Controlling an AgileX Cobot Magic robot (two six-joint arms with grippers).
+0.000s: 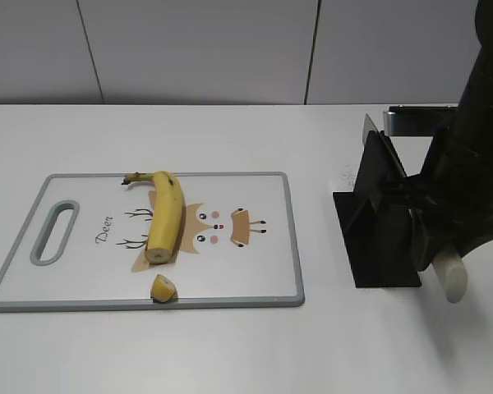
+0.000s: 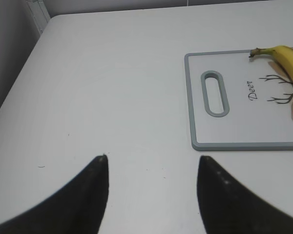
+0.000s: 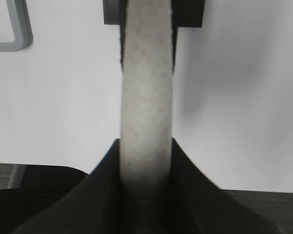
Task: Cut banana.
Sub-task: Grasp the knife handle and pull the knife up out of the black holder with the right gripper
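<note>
The white table [image 1: 230,353] carries a cutting board [image 1: 255,287]. On the board lies the banana [image 1: 166,215], its cut end near a small cut-off piece [image 1: 163,288]. The right gripper [image 3: 146,161] is closed on a pale knife handle [image 3: 146,97], probably at the black stand [image 1: 378,230]. The left gripper [image 2: 151,168] hangs with fingers spread, holding nothing.

- The banana [image 2: 289,63] runs off the left wrist view's right edge.
- The knife handle [image 3: 146,97] runs down the middle of the blurred right wrist view; its blade is hidden there.
- The right arm [image 1: 476,148] is cropped in the exterior view.
</note>
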